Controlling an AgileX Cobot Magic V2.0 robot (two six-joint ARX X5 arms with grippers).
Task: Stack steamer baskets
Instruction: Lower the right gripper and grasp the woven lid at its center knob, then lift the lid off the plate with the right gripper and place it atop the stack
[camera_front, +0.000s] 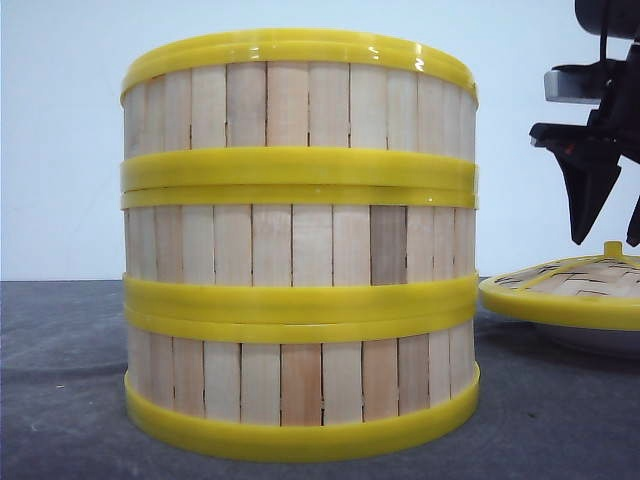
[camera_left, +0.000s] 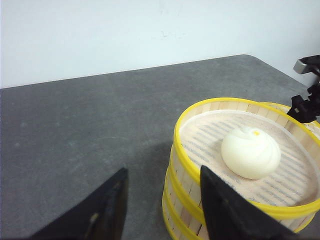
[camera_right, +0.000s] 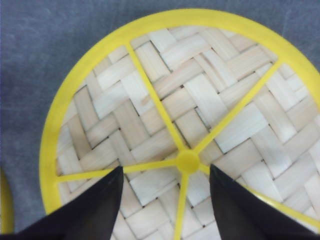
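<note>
Three steamer baskets stand stacked in the middle of the table: bottom (camera_front: 298, 385), middle (camera_front: 298, 245) and top (camera_front: 298, 105). In the left wrist view the top basket (camera_left: 200, 112) holds a white bun (camera_left: 250, 152). My left gripper (camera_left: 162, 192) is open just above the near side of the stack, one finger over the top rim and the other outside the wall, gripping nothing. It does not show in the front view. My right gripper (camera_front: 608, 225) hangs open above the woven lid (camera_front: 575, 285), right of the stack.
The domed lid (camera_right: 165, 95) with its yellow knob (camera_right: 187, 161) lies under my right gripper (camera_right: 165, 185), on a white plate (camera_front: 600, 342). Grey tabletop (camera_left: 90, 130) stretches left of the stack to a white wall.
</note>
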